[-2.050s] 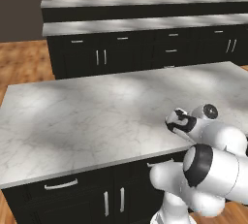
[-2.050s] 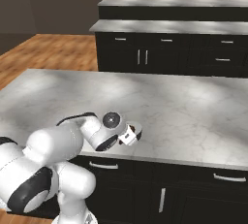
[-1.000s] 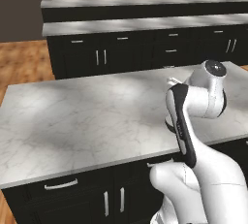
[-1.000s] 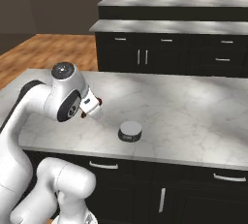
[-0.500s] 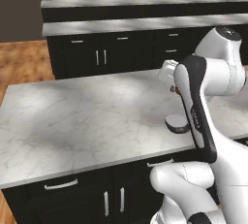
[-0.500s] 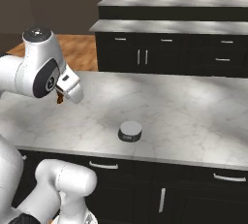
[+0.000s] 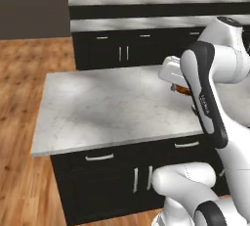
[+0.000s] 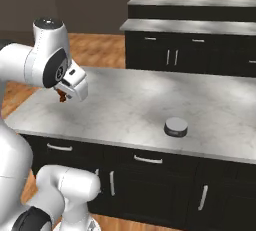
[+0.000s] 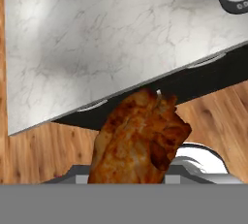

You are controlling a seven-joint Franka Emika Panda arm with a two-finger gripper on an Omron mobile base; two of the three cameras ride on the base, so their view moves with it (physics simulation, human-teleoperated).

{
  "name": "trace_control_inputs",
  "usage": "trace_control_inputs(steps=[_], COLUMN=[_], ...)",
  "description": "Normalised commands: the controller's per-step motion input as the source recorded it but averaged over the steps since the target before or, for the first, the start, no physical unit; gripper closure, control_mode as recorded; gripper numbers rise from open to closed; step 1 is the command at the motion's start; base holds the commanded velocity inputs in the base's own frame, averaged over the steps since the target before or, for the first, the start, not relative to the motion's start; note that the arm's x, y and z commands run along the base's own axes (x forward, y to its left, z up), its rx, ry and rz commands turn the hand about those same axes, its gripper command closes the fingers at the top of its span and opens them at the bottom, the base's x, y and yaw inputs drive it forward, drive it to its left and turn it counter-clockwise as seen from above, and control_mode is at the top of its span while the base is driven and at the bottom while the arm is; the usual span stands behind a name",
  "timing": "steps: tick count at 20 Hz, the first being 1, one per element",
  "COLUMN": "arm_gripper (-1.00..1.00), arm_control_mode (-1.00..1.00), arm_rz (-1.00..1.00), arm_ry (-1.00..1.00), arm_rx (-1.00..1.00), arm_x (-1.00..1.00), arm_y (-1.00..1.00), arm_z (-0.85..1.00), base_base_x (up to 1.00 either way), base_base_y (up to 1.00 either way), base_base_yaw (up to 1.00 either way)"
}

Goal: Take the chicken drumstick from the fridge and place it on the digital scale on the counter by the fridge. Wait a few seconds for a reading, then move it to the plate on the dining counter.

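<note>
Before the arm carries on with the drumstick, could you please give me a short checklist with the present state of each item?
1. Chicken drumstick held in the claw: ok, it sits at the claw in the hand view.
2. Drumstick lifted off the digital scale: ok, the scale top is bare.
3. Claw raised above the counter: ok.
4. Plate in sight: not ok.
5. Dining counter in sight: cannot tell.
</note>
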Motion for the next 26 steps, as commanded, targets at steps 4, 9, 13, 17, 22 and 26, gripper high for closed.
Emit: trace_control_inputs(steps=[4, 9, 13, 17, 22, 26], arm_gripper=[1.0, 1.0, 1.0, 1.0, 1.0, 1.0], arm_control_mode=[1.0, 1.0, 1.0, 1.0, 1.0, 1.0], arm_rz=[0.0, 0.0, 0.0, 0.0, 0.0, 0.0], arm_ry=[0.0, 0.0, 0.0, 0.0, 0.0, 0.0], arm_rx=[0.0, 0.0, 0.0, 0.0, 0.0, 0.0], arm_x=[0.0, 0.0, 0.0, 0.0, 0.0, 0.0], arm_y=[0.0, 0.0, 0.0, 0.0, 0.0, 0.0], arm_z=[0.0, 0.0, 0.0, 0.0, 0.0, 0.0], base_base_x=[-0.7, -0.44, 0.0, 0.47, 0.84, 0.93], base_base_y=[1.0, 1.0, 1.0, 1.0, 1.0, 1.0], base_base_yaw=[0.26, 0.23, 0.13, 0.02, -0.04, -0.23])
